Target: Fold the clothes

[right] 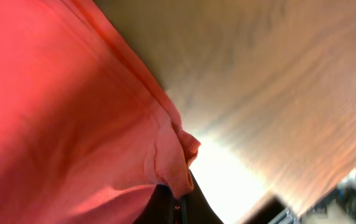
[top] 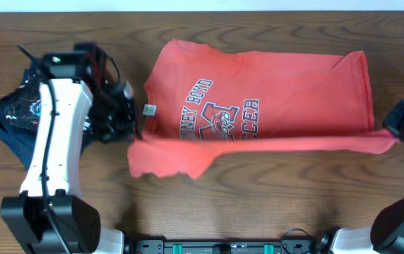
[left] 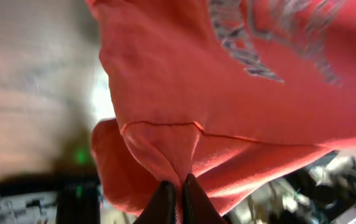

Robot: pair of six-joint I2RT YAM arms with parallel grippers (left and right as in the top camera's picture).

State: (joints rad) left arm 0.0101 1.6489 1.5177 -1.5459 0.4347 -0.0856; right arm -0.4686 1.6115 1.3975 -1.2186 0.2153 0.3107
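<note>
My left jaws pinch the shirt [top: 272, 92] at 1 end of a fold, my right jaws the other, cloth stretched between them over the tabletop [top: 294, 204].

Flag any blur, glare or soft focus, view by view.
Overhead: even light, the moving grippers and lifted cloth blurred, the lettering on the red-orange cotton T-shirt legible. Left wrist: the shirt's lettering and the brown wooden table are blurred, with a white glare patch beside the cloth. Right wrist: the cloth is soft-focused, strong white glare on the table.
</note>
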